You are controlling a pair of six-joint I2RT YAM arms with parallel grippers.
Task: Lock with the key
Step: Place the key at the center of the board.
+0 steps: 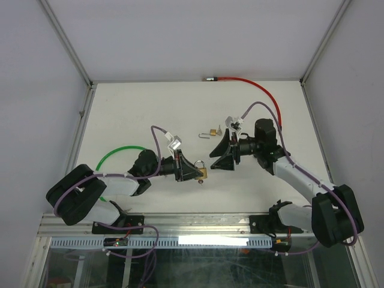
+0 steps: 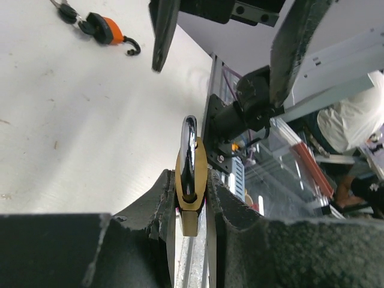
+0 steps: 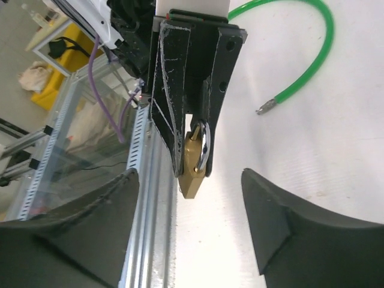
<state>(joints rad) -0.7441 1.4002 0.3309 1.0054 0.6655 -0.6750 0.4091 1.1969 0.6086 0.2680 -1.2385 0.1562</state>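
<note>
The left jaws [image 1: 195,171] pinch the gold padlock [image 1: 202,174]. It seems to stand up tall, loop on top. The right jaws [image 1: 212,161] are spread wide and empty, just beside it. The key [image 1: 217,129] lies on the tabletop [image 1: 138,114], nearer the right arm.

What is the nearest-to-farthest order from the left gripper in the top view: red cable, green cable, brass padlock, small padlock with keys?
1. brass padlock, clamped in the left gripper.
2. small padlock with keys, lying just farther back.
3. green cable, to the left.
4. red cable, far back right.
</note>
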